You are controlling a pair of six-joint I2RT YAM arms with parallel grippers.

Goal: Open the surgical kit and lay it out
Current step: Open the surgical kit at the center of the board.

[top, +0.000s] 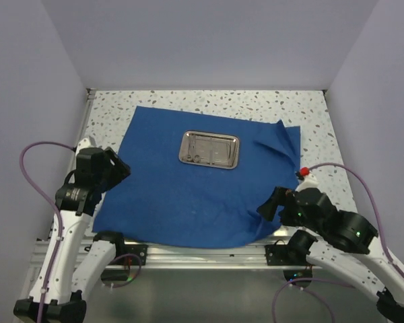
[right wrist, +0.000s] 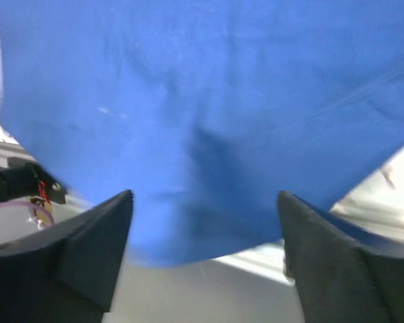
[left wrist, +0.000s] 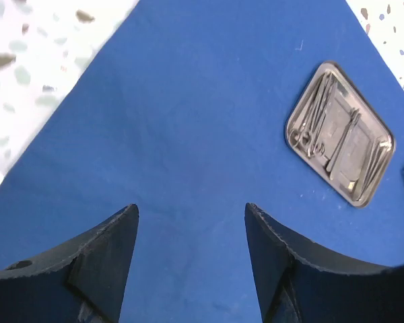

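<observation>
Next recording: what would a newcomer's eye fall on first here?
A big blue cloth lies spread over the speckled table, rumpled at its far right corner. A small shiny steel tray sits on it toward the far side, with thin silver instruments inside. The left gripper at the cloth's left edge and the right gripper at its near right corner are both open, holding nothing.
</observation>
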